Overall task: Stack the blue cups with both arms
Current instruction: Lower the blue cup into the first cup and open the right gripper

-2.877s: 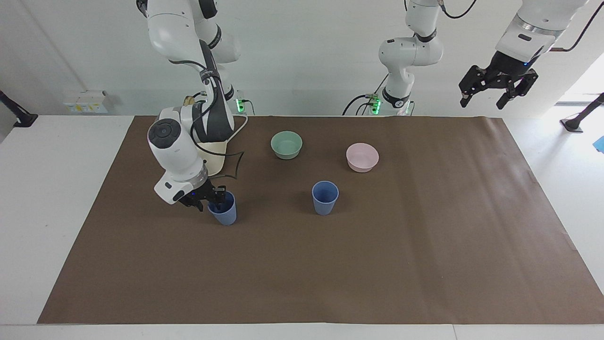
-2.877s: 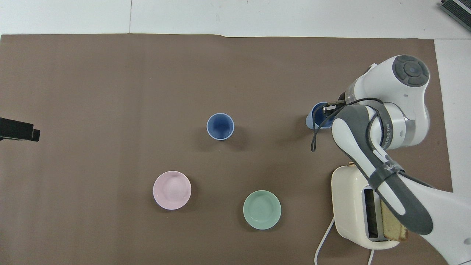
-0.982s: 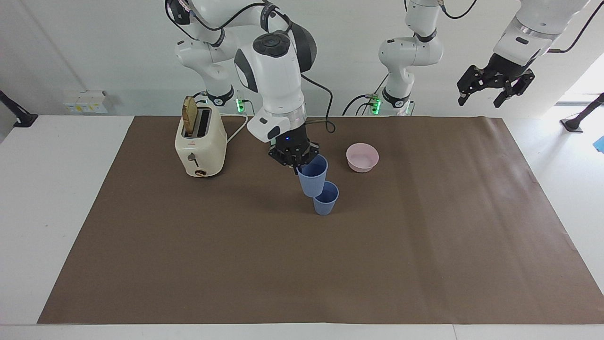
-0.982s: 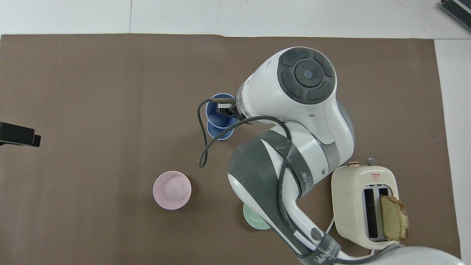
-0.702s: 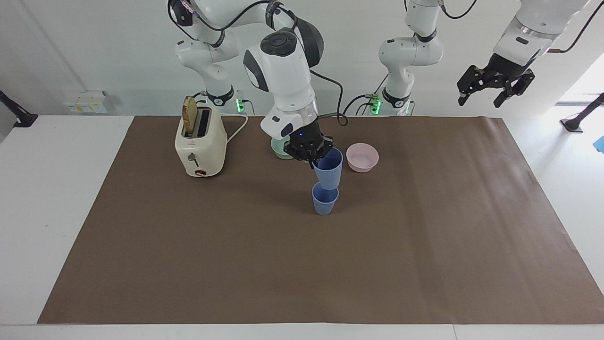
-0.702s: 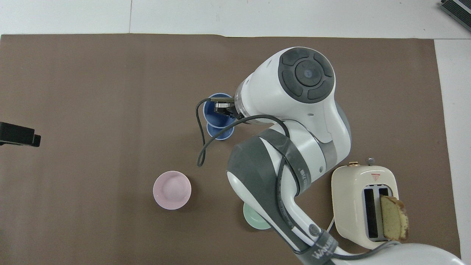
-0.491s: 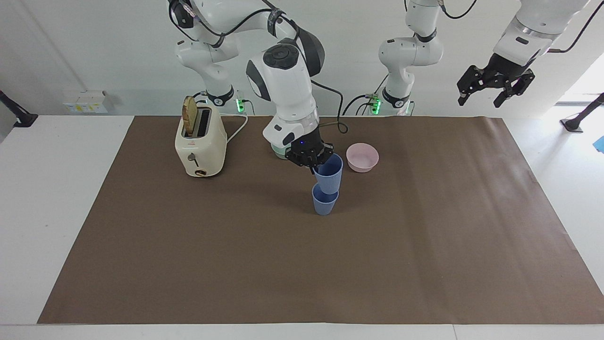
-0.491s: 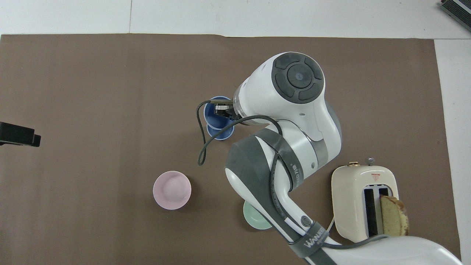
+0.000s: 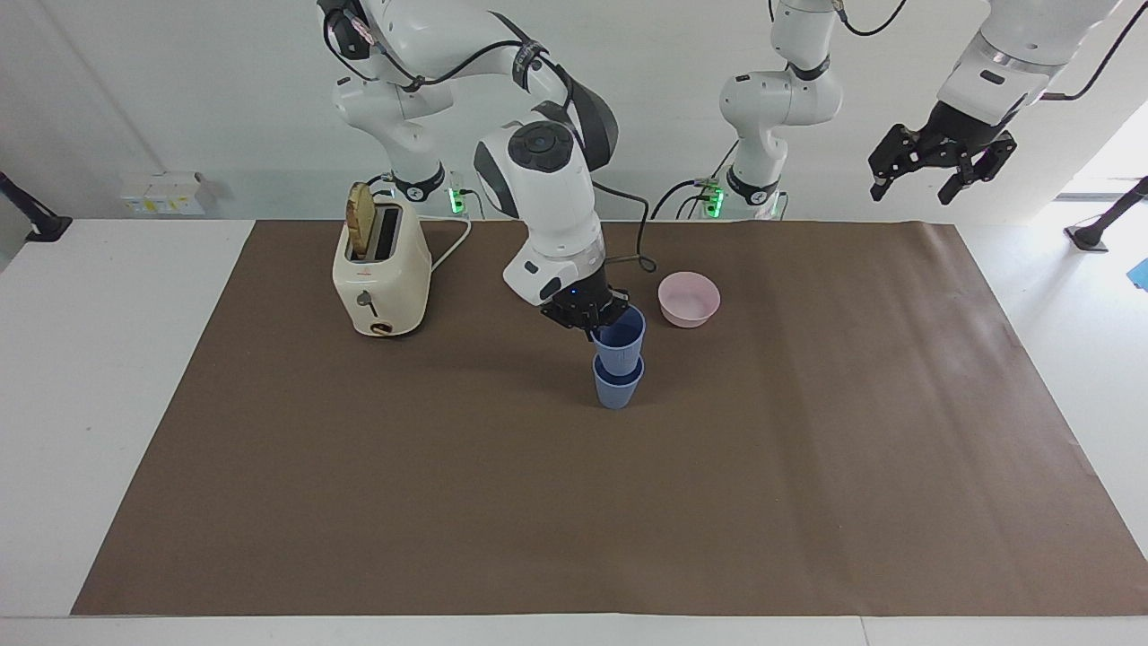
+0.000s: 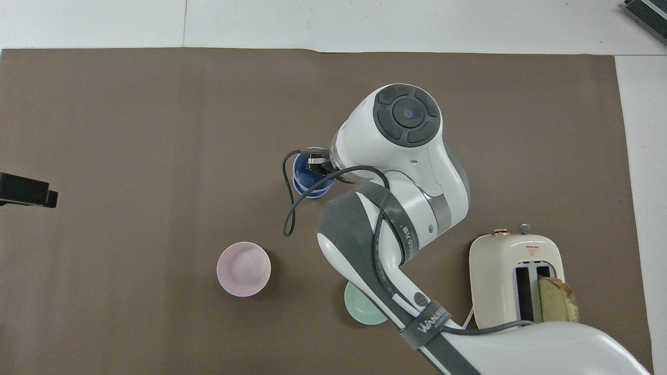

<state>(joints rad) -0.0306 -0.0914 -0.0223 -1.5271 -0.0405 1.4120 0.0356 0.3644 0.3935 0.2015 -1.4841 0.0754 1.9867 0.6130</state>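
A robotics lab: bare white walls, paper-covered table (image 9: 807,502) (two mounted arms).

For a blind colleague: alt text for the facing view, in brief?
The right tool grips a blue cup set partway into a second blue cup on the brown mat. The left tool waits open, raised past the mat's edge.

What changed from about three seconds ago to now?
The right gripper, shut on the carried cup, brought it from the right arm's end and lowered it partway into the standing cup. The left gripper, pink bowl and toaster stayed put.
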